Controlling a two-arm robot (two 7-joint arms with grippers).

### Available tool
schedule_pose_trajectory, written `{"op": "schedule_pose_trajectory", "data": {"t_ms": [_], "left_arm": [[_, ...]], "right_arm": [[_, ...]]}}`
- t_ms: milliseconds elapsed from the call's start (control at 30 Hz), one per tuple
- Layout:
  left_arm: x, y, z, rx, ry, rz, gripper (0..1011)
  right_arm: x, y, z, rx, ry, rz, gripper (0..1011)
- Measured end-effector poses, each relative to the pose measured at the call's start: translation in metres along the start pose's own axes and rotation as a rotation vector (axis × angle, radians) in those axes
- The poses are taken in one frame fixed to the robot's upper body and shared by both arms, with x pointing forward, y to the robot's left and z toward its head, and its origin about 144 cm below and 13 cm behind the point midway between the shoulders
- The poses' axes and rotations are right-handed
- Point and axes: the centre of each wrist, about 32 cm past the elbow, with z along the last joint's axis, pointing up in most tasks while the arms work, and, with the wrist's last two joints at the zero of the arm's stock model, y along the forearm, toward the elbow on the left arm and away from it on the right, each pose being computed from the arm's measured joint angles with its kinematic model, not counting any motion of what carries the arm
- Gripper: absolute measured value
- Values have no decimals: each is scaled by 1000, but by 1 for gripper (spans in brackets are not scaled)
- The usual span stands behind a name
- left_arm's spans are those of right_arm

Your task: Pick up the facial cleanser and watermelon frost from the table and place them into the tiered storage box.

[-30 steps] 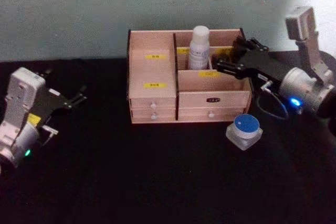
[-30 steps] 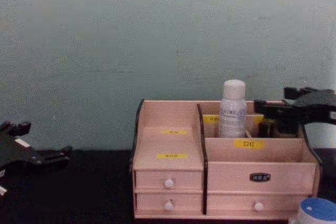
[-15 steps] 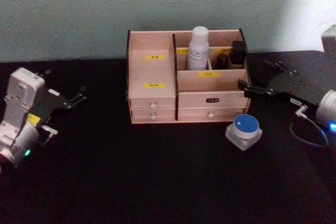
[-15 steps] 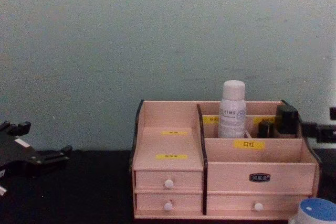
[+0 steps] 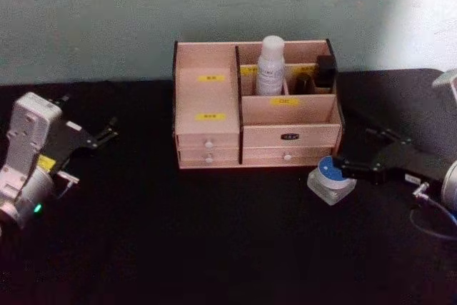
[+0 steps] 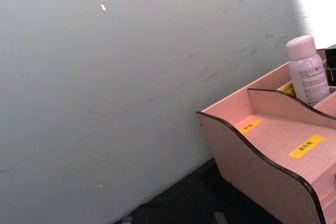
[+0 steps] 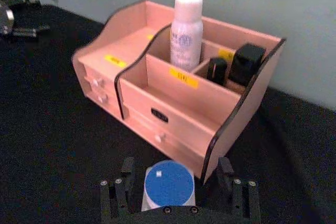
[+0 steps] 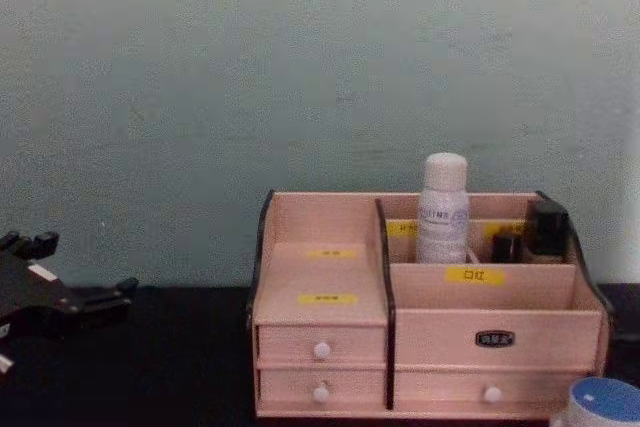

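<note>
While the black desk [image 5: 214, 241] carries little else, the tiered storage box [image 5: 207, 98] stands at the middle of its back edge. Its drawers face the robot, so the open-topped compartments can be reached from above.

Over by the left edge, the left gripper [image 5: 111, 128] sits parked with its fingers apart and holding nothing, probably to stay out of the way.

The right gripper [image 7: 176, 167] is low near the front right corner of the box. Its jaws are spread wide and not clamped on anything, and the wrist view frames the jar between them. That looks like a line-up for a grasp across its sides.

A white bottle [image 5: 270, 66] stands upright in the deep middle compartment at the back, where the walls keep it from tipping.

The blue-lidded jar [image 5: 327, 176] sits on the desk just in front of the box's front right corner. I read it as the task item yet to go in.

Smallest are two dark containers [image 7: 245, 64], tucked into the back right compartment.
</note>
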Motion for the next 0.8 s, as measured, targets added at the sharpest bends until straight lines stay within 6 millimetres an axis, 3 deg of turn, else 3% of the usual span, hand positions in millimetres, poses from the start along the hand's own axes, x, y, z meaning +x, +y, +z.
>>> {"op": "schedule_pose_trajectory", "data": {"t_ms": [800], "left_arm": [[0, 0, 0, 0, 0, 0, 1001]], "right_arm": [[-4, 19, -9, -123, 16, 5, 1003]]}}
